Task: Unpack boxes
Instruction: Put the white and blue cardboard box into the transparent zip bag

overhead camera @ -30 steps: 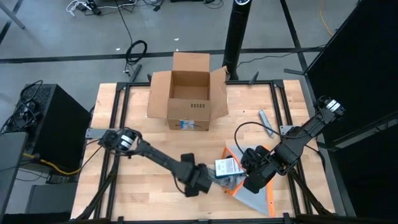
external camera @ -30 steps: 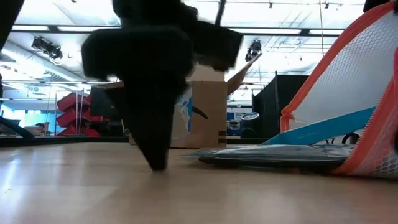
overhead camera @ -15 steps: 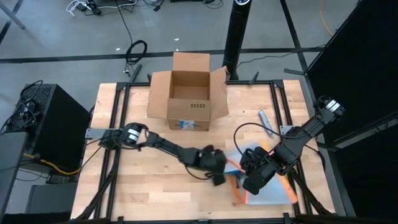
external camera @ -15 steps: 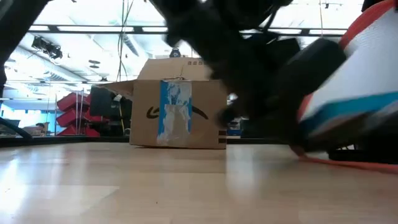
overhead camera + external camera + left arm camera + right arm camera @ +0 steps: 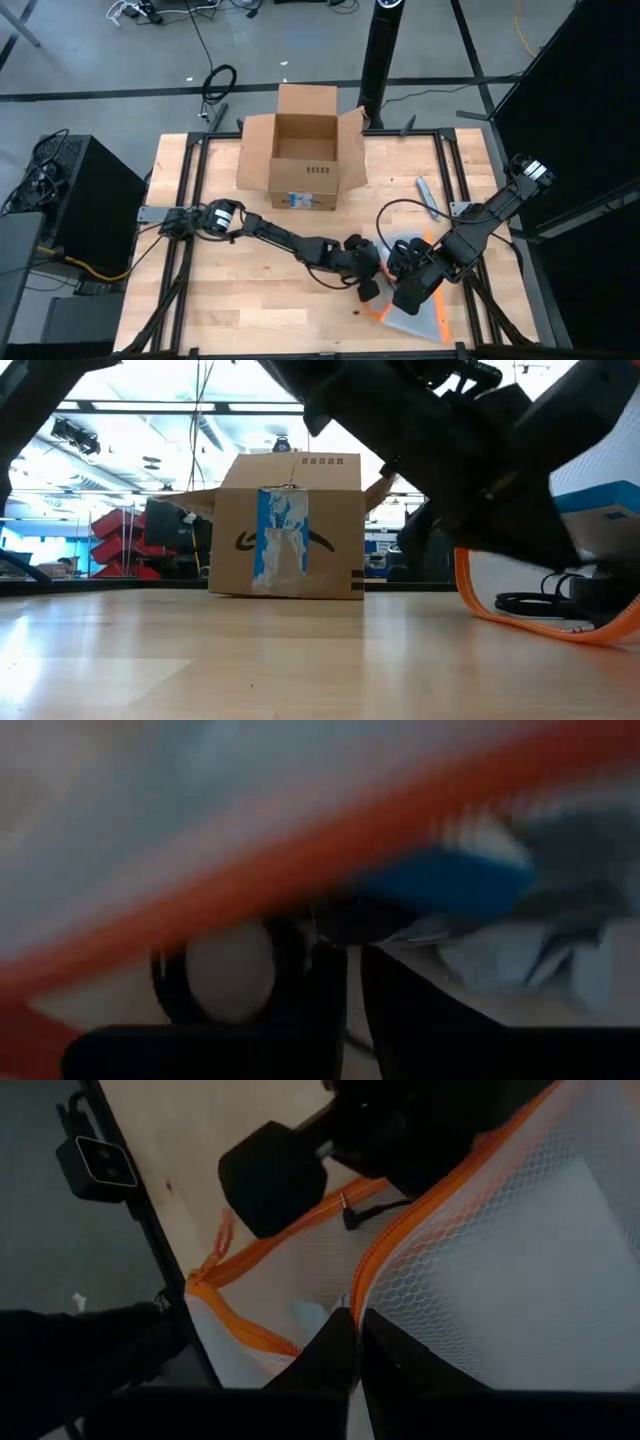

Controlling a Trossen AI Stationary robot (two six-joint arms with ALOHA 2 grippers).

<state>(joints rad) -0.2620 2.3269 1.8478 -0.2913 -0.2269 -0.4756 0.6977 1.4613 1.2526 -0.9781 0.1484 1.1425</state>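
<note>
The right gripper (image 5: 402, 297) is clenched on the mesh pouch's (image 5: 425, 318) orange-edged fabric; the left gripper (image 5: 372, 288), fingers nearly together, reaches into the pouch's mouth, grasp unclear; the cardboard box (image 5: 303, 150) stands open, apparently bare inside, well apart at the wooden table's (image 5: 230, 300) far edge.

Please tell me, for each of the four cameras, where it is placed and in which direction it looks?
High view: above the table, looking straight down; both dark arms, brown corrugated cardboard box.
Low view: at table-top height, looking level at the box's labelled side; arms cross overhead.
Left wrist view: against the orange-edged clear mesh pouch; own fingers.
Right wrist view: over the pouch; own fingers.
Shared: high and low views show the box; both wrist views show the pouch.
</note>
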